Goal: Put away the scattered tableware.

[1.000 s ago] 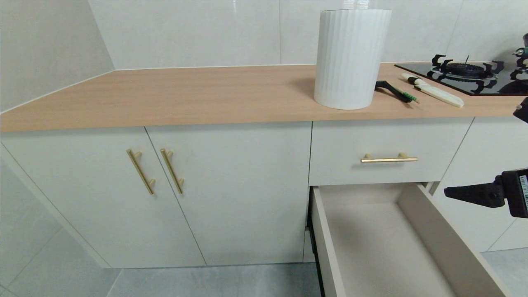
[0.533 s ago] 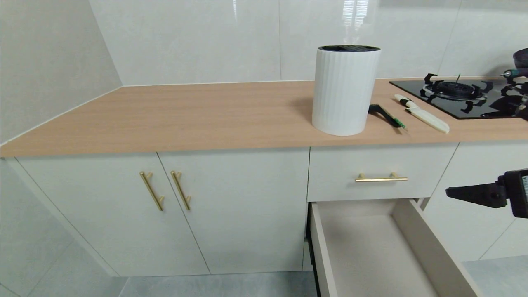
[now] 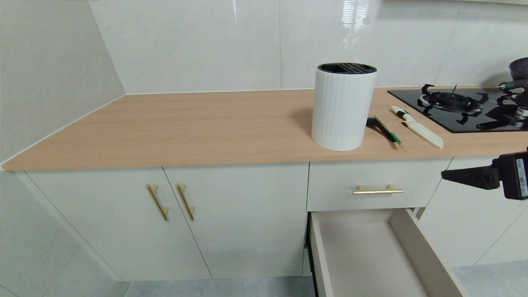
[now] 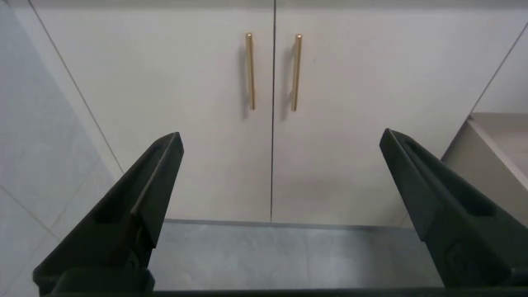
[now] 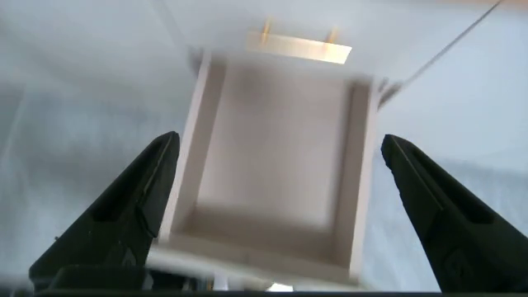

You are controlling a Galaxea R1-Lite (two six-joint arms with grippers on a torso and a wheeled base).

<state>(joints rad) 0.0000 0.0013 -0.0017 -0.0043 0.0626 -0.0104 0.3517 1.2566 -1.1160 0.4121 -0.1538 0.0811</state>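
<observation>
A white knife (image 3: 416, 127) lies flat on the brown counter (image 3: 185, 128), to the right of the middle of the head view. Just beside it, on its left, lies a thin tool with a black handle and a bit of green (image 3: 383, 128). The two do not touch. I cannot tell what kind of tool it is. Its black end is right next to a tall white pot with lines down its sides (image 3: 342, 107). The pot stands up straight and has a black top with slots in it.

To the right of the knife, in the upper right of the picture, is a black stove top (image 3: 453, 107) set into the counter.

Under the counter, below the pot and the knife, is a shut drawer with a gold handle (image 3: 378, 190). Under that one, at the lower right of the picture, a big drawer (image 3: 371, 255) is pulled out, and nothing shows inside it.

The right gripper (image 3: 447, 175) is at the right edge, near the open drawer and lower than the counter. The right wrist view shows its two black fingers (image 5: 124, 223) far apart, with nothing in them and the open drawer beyond them.

The left gripper (image 4: 280, 139) is wide open too and holds nothing. It faces two white cupboard doors with gold handles (image 4: 272, 70), which are at the lower left of the head view
</observation>
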